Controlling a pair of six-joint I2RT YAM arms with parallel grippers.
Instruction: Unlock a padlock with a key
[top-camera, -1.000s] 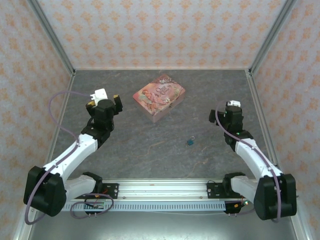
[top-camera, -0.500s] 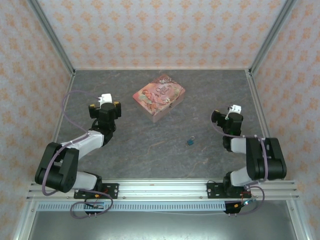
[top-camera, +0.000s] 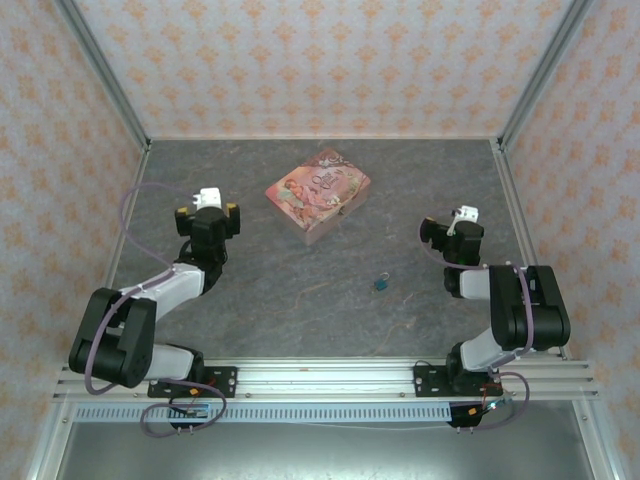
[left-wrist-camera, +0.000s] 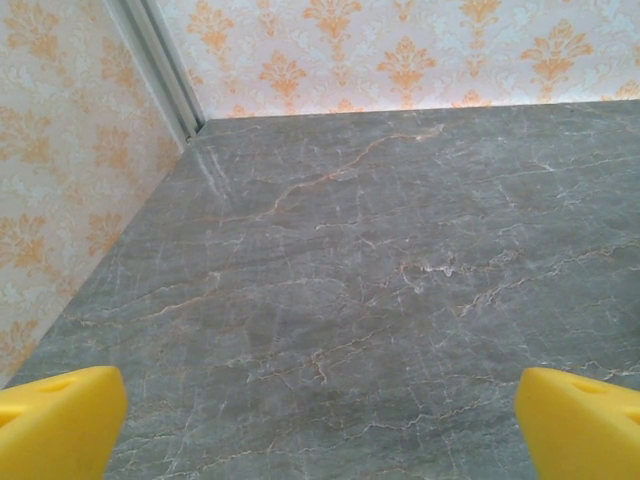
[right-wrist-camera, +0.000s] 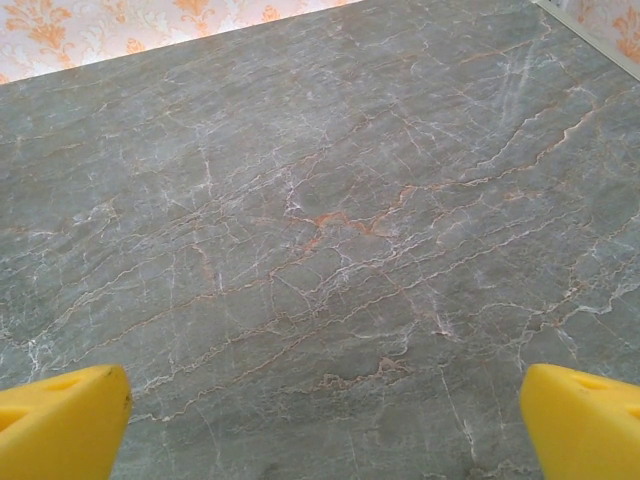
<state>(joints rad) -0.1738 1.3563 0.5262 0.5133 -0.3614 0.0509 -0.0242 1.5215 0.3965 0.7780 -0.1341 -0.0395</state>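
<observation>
**A:** Two arms over the grey, veined stone worktop (top-camera: 300, 320), and we start at the left. The left tool (top-camera: 207, 210), black with yellow tips, hangs above the left part of the surface, well apart from everything lying on it.

**B:** Look at its wrist view: yellow fingertips (left-wrist-camera: 55, 425) in the two bottom corners, bare stone between them. They're spread wide, with nothing in them.

**A:** Moving right, towards the back of the worktop, there's the flat pink illustrated box (top-camera: 318, 194), lying turned at an angle.

**B:** Both tools are well clear of it.

**A:** Right again, and nearer the front: the tiny teal-blue roundish padlock (top-camera: 382, 283) with its small pale metal part. It lies on the stone by itself, between the box and the right arm, touching neither.

**B:** It's too small from up here to tell how that metal part stands.

**A:** Agreed. Last comes the right tool (top-camera: 452, 230), also black, over the right part of the surface. It's to the right of the padlock and apart from it.

**B:** Its wrist view matches the other one: fingertips (right-wrist-camera: 60, 420) at either bottom corner, only veined stone in the gap. Fully parted, gripping nothing.
</observation>
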